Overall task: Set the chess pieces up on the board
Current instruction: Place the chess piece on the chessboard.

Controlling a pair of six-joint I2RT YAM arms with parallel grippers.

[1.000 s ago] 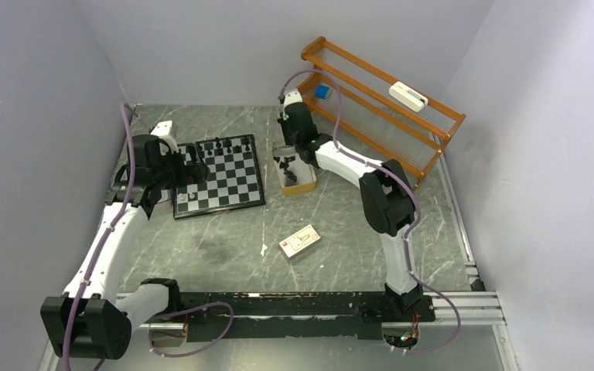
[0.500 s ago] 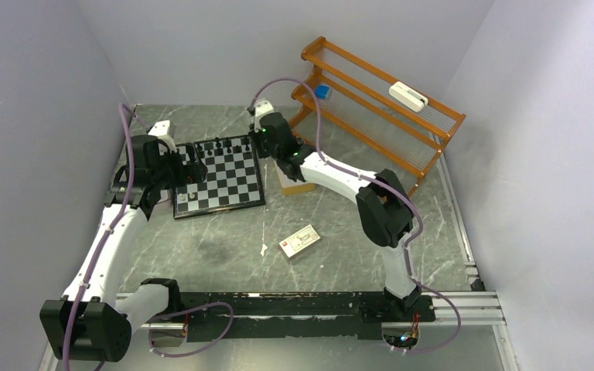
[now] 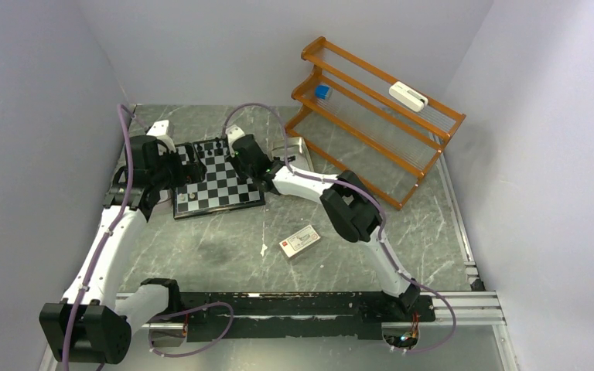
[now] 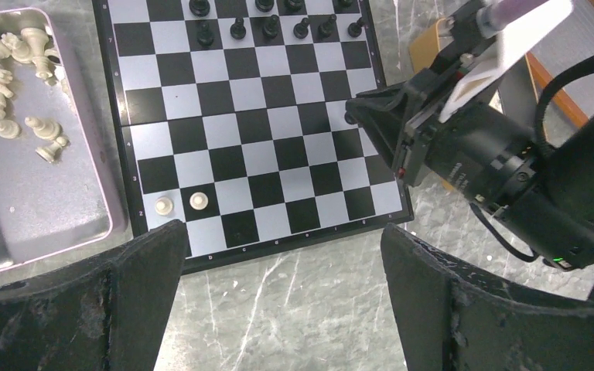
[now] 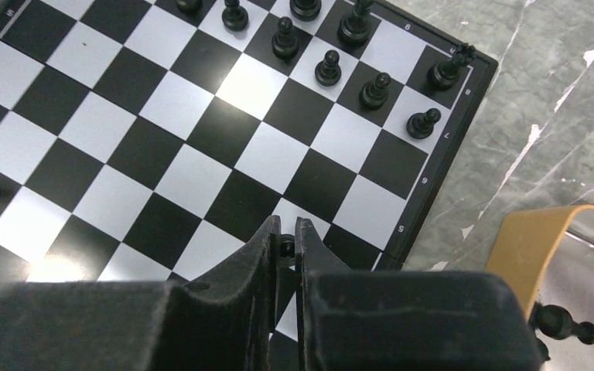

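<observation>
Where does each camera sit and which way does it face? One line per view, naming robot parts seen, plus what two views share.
Top external: high behind the bases, facing down and forward; left arm and right arm show whole, reaching to the board.
Left wrist: on the left arm, looking down at the board; open left gripper at bottom, right arm at right.
Right wrist: low over the board's corner, looking down; right gripper shut on a black piece.
Shared: both wrist views show the black pawns.
</observation>
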